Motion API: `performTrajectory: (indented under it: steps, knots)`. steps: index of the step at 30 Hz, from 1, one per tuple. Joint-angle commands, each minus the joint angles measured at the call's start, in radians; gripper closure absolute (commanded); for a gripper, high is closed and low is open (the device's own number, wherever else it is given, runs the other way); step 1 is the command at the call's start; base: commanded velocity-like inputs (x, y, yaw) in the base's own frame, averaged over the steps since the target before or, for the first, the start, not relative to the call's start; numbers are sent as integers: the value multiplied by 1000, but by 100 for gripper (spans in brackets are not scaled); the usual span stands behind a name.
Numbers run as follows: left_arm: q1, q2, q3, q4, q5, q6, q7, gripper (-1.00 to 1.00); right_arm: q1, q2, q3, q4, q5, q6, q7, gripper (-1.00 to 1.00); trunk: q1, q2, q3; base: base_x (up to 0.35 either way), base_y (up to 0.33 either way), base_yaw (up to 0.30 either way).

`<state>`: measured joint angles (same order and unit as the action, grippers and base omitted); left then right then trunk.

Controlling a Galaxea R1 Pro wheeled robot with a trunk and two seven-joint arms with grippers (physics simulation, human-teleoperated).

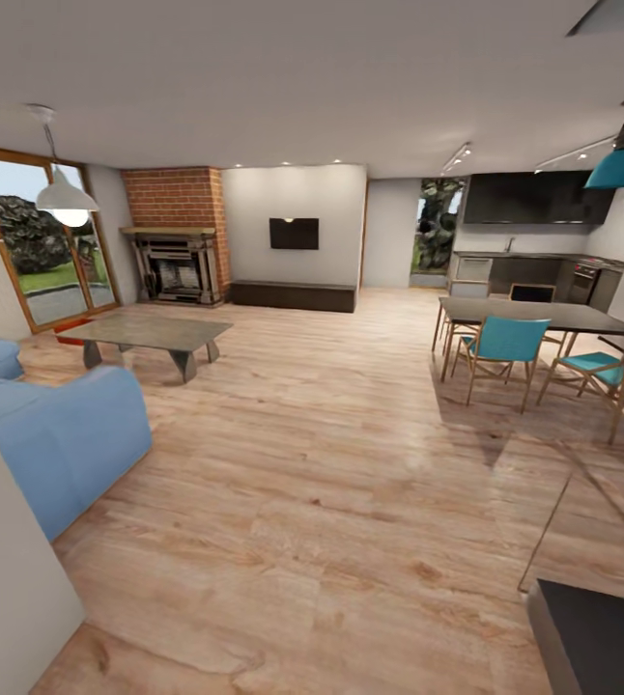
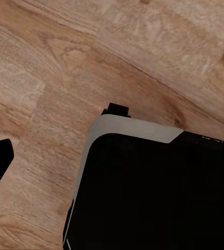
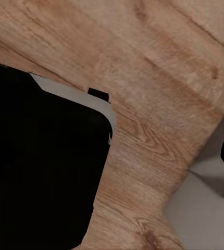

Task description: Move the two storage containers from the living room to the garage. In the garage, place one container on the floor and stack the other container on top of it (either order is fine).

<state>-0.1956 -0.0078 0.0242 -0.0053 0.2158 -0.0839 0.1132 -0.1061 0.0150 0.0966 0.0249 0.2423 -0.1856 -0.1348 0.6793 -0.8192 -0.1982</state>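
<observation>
Head view: a small red-orange shape (image 1: 72,331) on the floor behind the coffee table (image 1: 148,334), mostly hidden by the tabletop; its form cannot be made out. The blue sofa (image 1: 56,425) beside the coffee table is cut by the picture's edge, as is the right-hand teal chair (image 1: 621,372). Kitchen fittings beyond the dining table (image 1: 544,315) include dark upper cabinets, a counter with a tap and an oven. Wrist views: a dark body (image 2: 153,192) covers much of the plank floor (image 2: 65,67).
</observation>
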Motion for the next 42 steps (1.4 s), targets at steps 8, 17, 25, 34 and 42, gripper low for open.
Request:
performTrajectory:
  steps: [8, 17, 25, 34, 42]
  knots:
    - [-1, 0, 2, 1, 5, -2, 2, -100, -1, 0, 9, 3, 4, -3, -7, -100, 1, -1, -1, 322, 0, -3]
    - [-1, 2, 4, 1, 5, 18, 2, -100, -1, 0, 9, 3, 5, -3, -7, -100, 1, -1, -1, 322, 0, 0]
    - [-1, 3, 5, 1, 5, 46, 2, -100, -1, 0, 9, 3, 5, -3, -7, -100, 1, -1, -1, 325, 0, 0]
    - [-1, 3, 5, 1, 5, 44, 2, -100, -1, 0, 9, 3, 5, -3, -6, -100, 1, -1, -1, 325, 0, 0]
    - [-1, 3, 5, 1, 5, 43, 2, -100, -1, 0, 10, 3, 6, -2, -6, -100, 1, -1, -1, 325, 0, 0]
